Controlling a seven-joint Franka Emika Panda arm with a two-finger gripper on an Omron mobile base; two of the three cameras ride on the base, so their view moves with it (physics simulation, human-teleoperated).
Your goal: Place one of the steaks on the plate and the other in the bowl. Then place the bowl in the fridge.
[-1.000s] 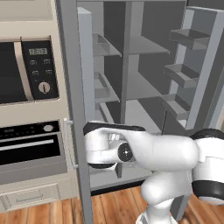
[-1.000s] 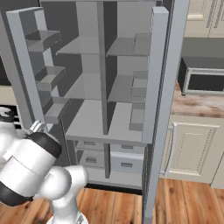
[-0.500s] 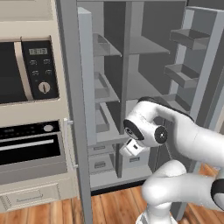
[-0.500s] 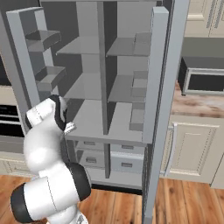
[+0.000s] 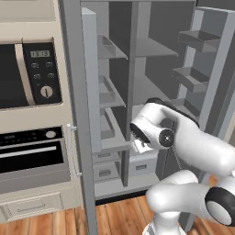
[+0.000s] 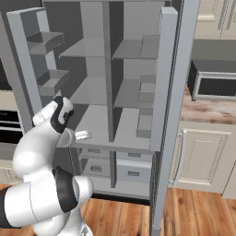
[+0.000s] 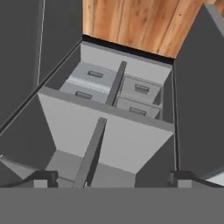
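The grey fridge [image 5: 137,50] stands open with both doors swung wide and its shelves bare. My gripper [image 6: 84,135] reaches in level with the lowest shelf [image 6: 99,124], just above the drawers [image 6: 131,168]. In the left base view the gripper [image 5: 139,146] sits below the arm's dark-ringed wrist. The hand view is rolled over: my fingertips [image 7: 41,177] stand far apart, with the shelf [image 7: 131,140] and the drawers [image 7: 140,89] beyond them. The gripper is open and holds nothing. The steaks, the plate and the bowl are out of view.
The left fridge door [image 5: 75,119] hangs beside the built-in microwave [image 5: 41,73] and oven [image 5: 32,156]. The right door [image 6: 168,106] stands in front of a counter [image 6: 207,110] with a small appliance [image 6: 214,83] and cream cabinets [image 6: 203,156]. A wooden floor [image 6: 184,212] lies below.
The arm has swung from pointing left, by the left door, round toward the fridge's inside. The gripper stays open. The base has not moved.
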